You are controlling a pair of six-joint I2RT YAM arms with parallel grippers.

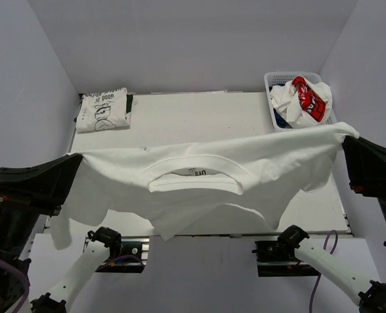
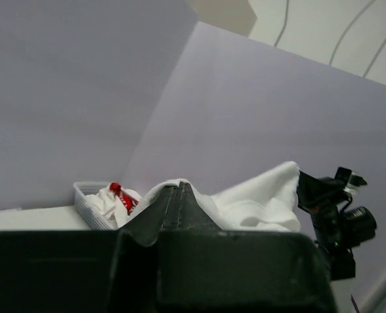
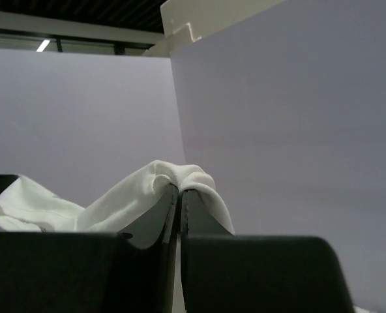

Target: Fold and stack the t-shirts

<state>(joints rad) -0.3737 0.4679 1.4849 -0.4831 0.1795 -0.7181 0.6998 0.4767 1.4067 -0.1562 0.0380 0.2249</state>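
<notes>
Above the table (image 1: pixel 199 117), 2 arms share 1 load: the left gripper (image 1: pixel 76 160) and the right gripper (image 1: pixel 347 142), each w/ fingers pinched tight on a bunched fold of cloth, hold a white t-shirt (image 1: pixel 245 176) by opposite edges. It hangs stretched wide in mid-air, collar facing the arm bases, its lower part sagging. At back-left lies 1 folded tee (image 1: pixel 103 109) w/ a black line drawing; at back-right, a basket (image 1: pixel 274 81) holds crumpled tees (image 1: pixel 307 98), 1 w/ a red patch.

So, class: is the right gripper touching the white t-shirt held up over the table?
Touching. The right wrist view shows cloth of the white t-shirt pinched in the shut right gripper.
</notes>
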